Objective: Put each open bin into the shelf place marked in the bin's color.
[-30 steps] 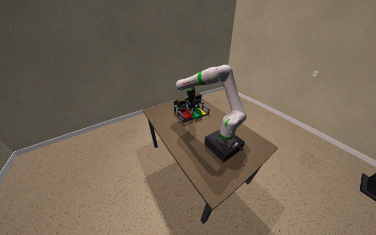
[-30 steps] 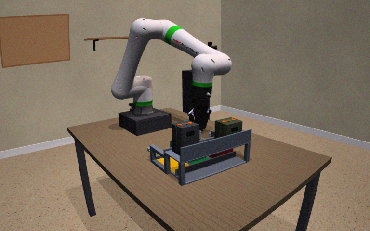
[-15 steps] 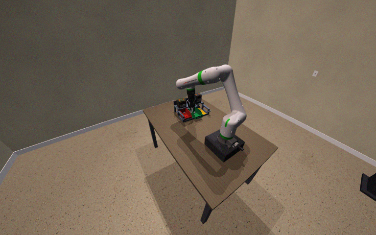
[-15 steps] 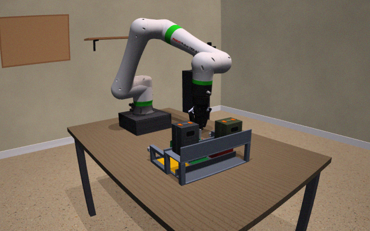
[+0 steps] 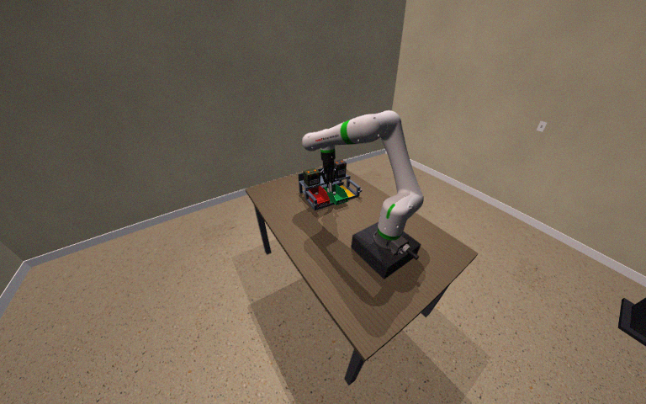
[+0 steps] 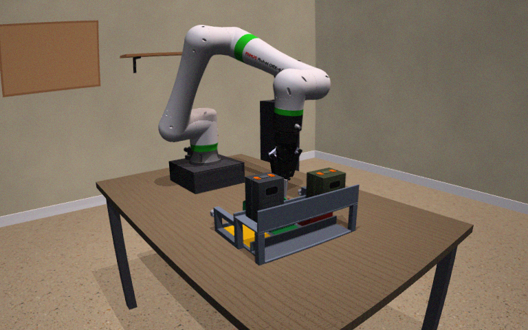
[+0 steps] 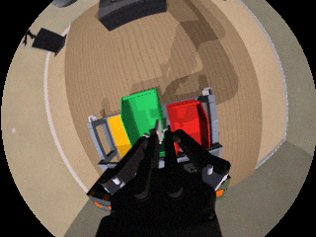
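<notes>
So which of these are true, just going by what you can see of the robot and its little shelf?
1. The arm stands on a dark base on the table. True.
2. The gripper's fingers are spread wide. False: the gripper has its fingers almost together, pointing down over the shelf.
3. The green bin and the red bin sit side by side in the shelf. True.
4. The two dark boxes stand on the floor. False: the black box and the olive box stand on top of the shelf.
5. The green bin lies between a yellow patch and the red bin. True.
</notes>
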`<state>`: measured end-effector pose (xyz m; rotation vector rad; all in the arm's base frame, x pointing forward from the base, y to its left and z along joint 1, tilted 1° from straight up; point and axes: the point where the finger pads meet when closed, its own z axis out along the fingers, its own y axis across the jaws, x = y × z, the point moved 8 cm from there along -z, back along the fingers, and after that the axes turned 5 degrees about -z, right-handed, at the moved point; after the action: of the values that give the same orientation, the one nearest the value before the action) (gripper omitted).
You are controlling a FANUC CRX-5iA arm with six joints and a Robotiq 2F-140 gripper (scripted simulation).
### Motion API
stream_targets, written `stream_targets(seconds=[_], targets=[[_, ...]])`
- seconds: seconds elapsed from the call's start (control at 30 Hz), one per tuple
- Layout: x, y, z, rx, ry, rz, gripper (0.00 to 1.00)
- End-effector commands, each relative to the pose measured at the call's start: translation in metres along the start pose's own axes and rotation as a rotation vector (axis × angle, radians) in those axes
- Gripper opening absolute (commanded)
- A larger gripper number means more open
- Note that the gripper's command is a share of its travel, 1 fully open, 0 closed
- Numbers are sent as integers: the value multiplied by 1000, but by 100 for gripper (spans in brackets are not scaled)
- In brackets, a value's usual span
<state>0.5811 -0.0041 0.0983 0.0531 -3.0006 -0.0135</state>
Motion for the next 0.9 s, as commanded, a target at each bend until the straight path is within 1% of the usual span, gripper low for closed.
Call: stream_targets(seconds=[0.0,0.87], targets=[[1,0,-7,0,0,0,6],[6,0,-48,0,0,0,6]])
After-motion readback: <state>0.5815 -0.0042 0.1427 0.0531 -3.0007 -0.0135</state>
